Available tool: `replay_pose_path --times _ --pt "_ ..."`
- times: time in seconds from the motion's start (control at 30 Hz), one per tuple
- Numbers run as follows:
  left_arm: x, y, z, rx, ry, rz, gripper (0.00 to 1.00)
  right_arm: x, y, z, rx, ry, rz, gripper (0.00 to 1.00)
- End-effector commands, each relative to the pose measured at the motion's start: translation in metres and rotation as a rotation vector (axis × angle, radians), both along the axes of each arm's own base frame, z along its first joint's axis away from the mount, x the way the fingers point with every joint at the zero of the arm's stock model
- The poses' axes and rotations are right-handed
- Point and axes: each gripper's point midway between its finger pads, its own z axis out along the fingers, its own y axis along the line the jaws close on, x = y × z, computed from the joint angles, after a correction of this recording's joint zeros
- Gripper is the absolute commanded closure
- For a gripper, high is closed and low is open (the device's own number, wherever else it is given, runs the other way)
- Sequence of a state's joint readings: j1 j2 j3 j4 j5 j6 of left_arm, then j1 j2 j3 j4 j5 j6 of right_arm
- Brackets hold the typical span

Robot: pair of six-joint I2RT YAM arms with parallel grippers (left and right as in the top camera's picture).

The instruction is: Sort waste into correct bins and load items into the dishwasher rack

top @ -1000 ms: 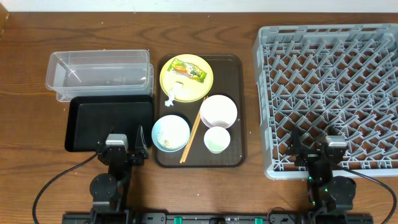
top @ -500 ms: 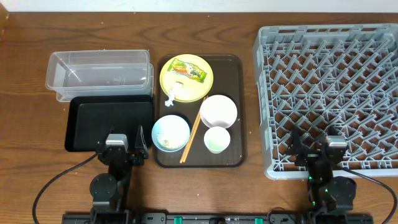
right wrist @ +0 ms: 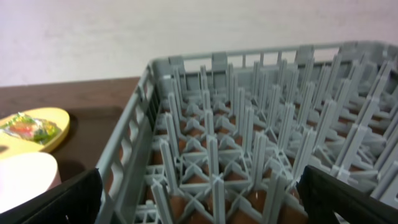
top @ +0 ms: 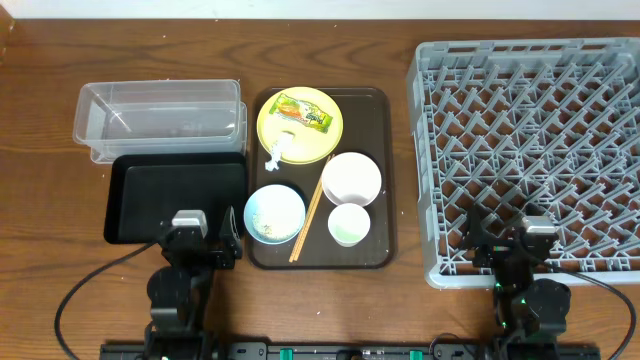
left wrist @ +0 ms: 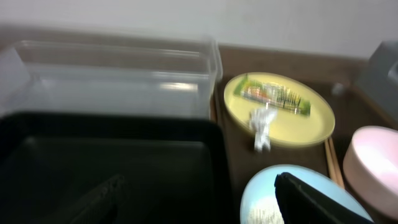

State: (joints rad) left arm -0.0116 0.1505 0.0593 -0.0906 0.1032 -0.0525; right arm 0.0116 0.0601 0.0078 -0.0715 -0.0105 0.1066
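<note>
A brown serving tray [top: 385,150] holds a yellow plate [top: 318,140] with a green-and-yellow wrapper [top: 303,112] and a crumpled white paper scrap [top: 275,150]. It also holds a white bowl [top: 351,178], a pale blue bowl [top: 276,208] with rice grains [top: 265,231], a small white cup [top: 349,224] and chopsticks [top: 310,208]. The clear tub [top: 160,120] and black tray [top: 175,195] lie to the left, the grey rack [top: 530,130] to the right. My left gripper [top: 194,238] is open and empty over the black tray's near edge [left wrist: 199,208]. My right gripper [top: 512,245] is open and empty over the rack's near edge [right wrist: 199,205].
In the left wrist view the tub [left wrist: 118,74], black tray [left wrist: 106,155], plate [left wrist: 292,124] and blue bowl [left wrist: 264,193] lie ahead, blurred. In the right wrist view the rack pegs [right wrist: 249,130] fill the frame. The plate [right wrist: 46,121] and white bowl [right wrist: 25,177] show at the left.
My left arm has turned slightly in place near the black tray's front edge. The right arm and all objects are unmoved.
</note>
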Motion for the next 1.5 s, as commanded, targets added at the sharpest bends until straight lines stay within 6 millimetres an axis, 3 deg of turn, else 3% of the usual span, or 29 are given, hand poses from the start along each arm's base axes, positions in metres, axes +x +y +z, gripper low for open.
replay_pose_path --times 0.0,0.4,0.6,0.77,1.17,1.27,1.47 --pt "0.003 -0.003 0.018 -0.018 0.028 -0.014 0.22 0.001 0.003 0.006 0.015 0.018 0.006 0.01" --pt "0.013 -0.018 0.026 -0.052 0.401 -0.085 0.22 0.016 0.003 0.015 0.012 0.272 0.004 0.01" --pt "0.013 -0.025 0.028 -0.084 0.619 -0.117 0.22 0.026 0.003 0.013 0.006 0.493 0.002 0.01" --pt "0.01 -0.027 0.041 -0.098 0.757 -0.123 0.22 0.034 0.005 0.014 0.005 0.675 0.006 0.01" --pt "0.016 -0.03 0.053 -0.105 0.732 -0.134 0.22 0.044 0.014 0.011 0.029 0.774 0.05 0.01" --pt "0.028 -0.041 0.064 -0.141 0.668 -0.195 0.22 0.044 0.014 0.01 0.028 0.774 0.049 0.01" --pt "0.056 -0.042 0.078 -0.136 0.607 -0.203 0.22 0.044 0.014 0.01 0.029 0.777 0.049 0.01"
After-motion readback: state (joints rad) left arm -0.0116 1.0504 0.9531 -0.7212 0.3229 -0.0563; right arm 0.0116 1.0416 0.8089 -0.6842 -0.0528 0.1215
